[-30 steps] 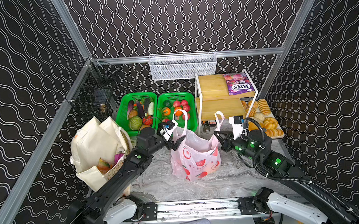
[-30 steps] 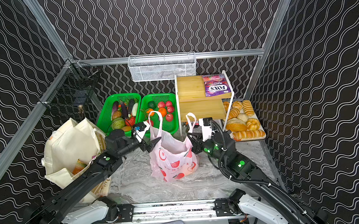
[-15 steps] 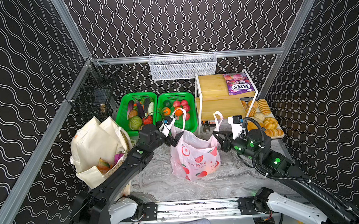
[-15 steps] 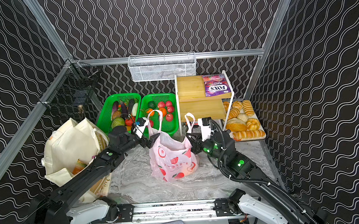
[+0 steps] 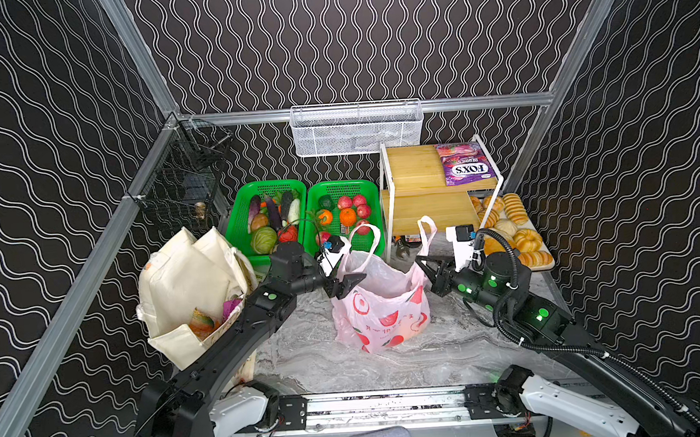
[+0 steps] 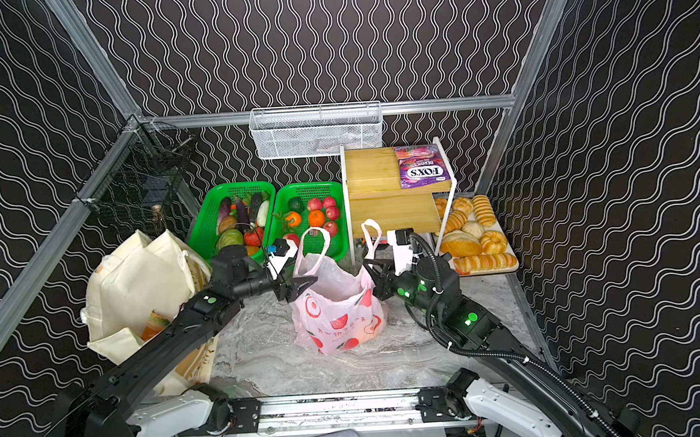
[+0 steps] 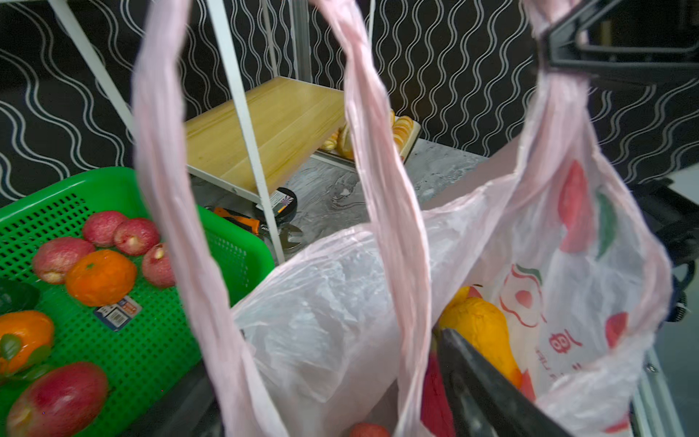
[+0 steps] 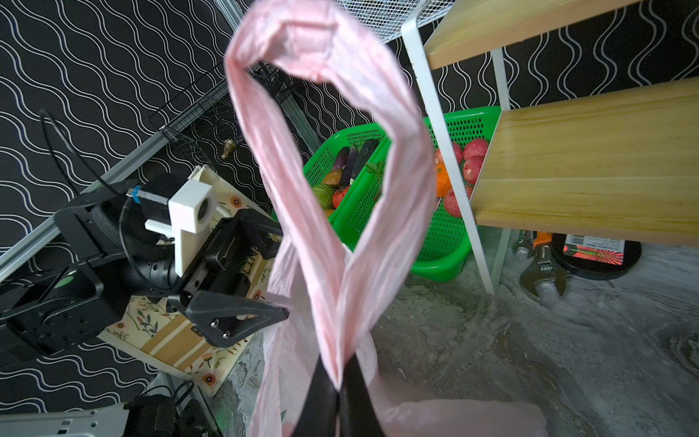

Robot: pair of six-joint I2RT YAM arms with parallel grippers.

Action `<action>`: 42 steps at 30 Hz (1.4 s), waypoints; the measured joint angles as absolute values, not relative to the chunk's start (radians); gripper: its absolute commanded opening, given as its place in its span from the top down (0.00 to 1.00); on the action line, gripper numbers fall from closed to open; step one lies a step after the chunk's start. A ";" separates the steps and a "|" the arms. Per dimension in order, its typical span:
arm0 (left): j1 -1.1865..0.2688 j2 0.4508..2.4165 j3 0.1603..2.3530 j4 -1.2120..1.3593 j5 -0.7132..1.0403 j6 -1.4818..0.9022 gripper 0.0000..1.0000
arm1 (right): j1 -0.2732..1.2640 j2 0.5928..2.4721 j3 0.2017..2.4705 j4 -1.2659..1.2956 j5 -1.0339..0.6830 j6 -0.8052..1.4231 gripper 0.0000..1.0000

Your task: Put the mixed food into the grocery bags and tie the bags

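Left hand (image 5: pixel 348 285): fingers apart, straddling the base of the left loop (image 7: pixel 166 151); nothing gripped.
Right hand (image 5: pixel 421 261): pinched together on the base of the right loop (image 8: pixel 287 34).
Pink bag (image 5: pixel 381 309): upright mid-bench (image 5: pixel 306 355), yellow pear (image 7: pixel 480 329) inside.
Risk: closing may catch one strand or the bag wall. An uneven pull could stretch the thin film or tip the bag.

Both top views are lit brightly and evenly from overhead and are rendered sharp throughout. Only soft, faint shadows are thrown on the marble desk (image 5: pixel 306 355) around the pale-pink bag (image 5: pixel 381 313). In both wrist views the bag's handles (image 7: pixel 162 170), close to the lens, still show their creases, and the background is kept fairly sharp. Pale highlights are picked up on the bag's crinkled plastic.
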State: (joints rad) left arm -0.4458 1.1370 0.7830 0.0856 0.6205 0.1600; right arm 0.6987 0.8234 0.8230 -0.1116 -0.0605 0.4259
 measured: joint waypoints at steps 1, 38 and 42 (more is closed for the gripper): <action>-0.446 1.126 0.779 0.079 0.634 0.160 0.16 | 0.699 0.823 0.823 -0.112 -0.060 0.426 1.00; -0.492 1.077 0.829 0.002 0.751 0.134 1.00 | 0.699 1.037 0.913 -0.176 -0.208 0.452 0.97; -0.513 1.079 0.844 -0.053 0.755 0.142 1.00 | 0.699 1.047 0.912 -0.179 -0.224 0.461 0.97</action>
